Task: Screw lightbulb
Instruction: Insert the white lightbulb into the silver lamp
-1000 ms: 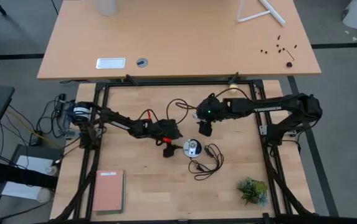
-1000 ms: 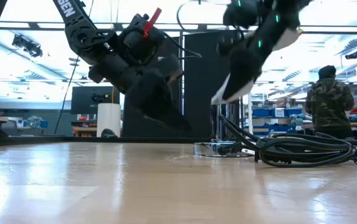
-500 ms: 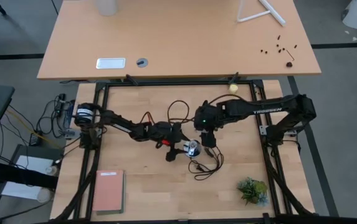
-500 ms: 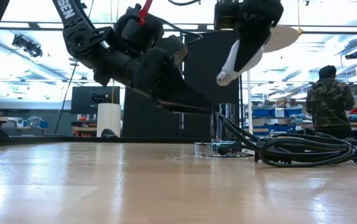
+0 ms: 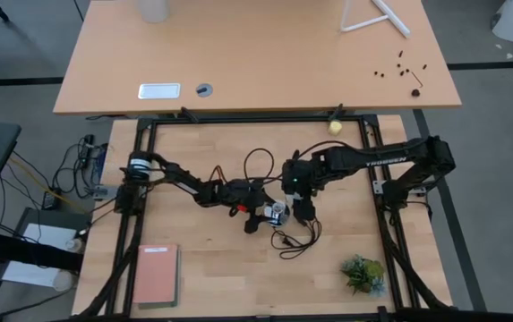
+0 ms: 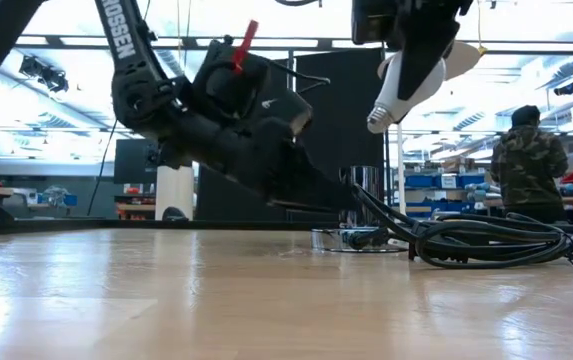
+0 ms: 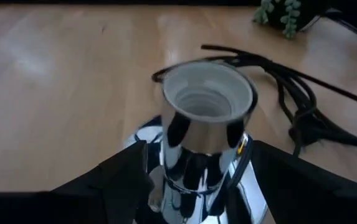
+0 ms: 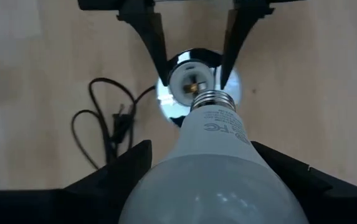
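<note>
Lightbulb (image 8: 212,158): white, clenched in the right gripper (image 8: 209,186), threaded metal base pointing down, held in the air just above the socket's open mouth, not touching it.
Socket (image 7: 207,134): shiny chrome cup standing upright on its round disc on the wooden bench (image 7: 60,87).
Left gripper (image 7: 197,180): low at the bench, fingers spread to either side of the socket, contact impossible to tell.
Cord (image 6: 486,240): black, coiled beside the socket.
Beyond: small green plant (image 5: 363,273) near the bench corner; a person (image 6: 528,165) standing in the room behind.
</note>
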`<state>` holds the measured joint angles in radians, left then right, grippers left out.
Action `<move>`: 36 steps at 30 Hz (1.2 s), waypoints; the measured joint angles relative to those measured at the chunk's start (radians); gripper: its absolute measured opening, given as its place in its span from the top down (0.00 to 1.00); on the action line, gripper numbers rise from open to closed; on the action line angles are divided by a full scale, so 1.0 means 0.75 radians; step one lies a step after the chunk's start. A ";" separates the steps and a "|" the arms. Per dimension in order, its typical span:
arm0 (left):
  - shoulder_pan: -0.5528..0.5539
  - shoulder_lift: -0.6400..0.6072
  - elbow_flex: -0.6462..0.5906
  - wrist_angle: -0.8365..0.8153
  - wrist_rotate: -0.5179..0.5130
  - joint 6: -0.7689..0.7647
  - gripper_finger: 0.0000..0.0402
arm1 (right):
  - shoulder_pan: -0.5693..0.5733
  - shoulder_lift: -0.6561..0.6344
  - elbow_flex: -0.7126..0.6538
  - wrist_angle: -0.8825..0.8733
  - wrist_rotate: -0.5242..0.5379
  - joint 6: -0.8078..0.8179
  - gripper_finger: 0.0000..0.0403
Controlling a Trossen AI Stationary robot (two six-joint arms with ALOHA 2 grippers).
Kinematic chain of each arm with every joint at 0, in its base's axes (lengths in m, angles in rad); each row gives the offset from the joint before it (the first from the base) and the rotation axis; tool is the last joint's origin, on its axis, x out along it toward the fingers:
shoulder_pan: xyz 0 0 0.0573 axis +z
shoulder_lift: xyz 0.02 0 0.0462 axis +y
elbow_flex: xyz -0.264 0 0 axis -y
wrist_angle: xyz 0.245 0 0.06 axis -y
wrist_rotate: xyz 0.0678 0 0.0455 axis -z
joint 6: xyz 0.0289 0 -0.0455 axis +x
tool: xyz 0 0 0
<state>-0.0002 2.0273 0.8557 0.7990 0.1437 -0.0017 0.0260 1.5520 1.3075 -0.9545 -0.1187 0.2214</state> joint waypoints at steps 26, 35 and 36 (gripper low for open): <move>0.000 0.080 0.066 0.155 -0.020 0.040 0.39 | 0.085 0.002 -0.167 0.100 -0.125 0.220 0.34; -0.010 0.078 0.066 0.282 -0.171 0.026 0.39 | 0.086 0.002 -0.228 0.256 -0.174 0.264 0.34; -0.012 0.078 0.066 0.289 -0.194 0.026 0.39 | 0.086 0.002 -0.233 0.266 -0.177 0.265 0.34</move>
<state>-0.0090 2.0861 0.9054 1.0156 -0.0015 0.0177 0.0906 1.5532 1.1330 -0.7548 -0.2512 0.4204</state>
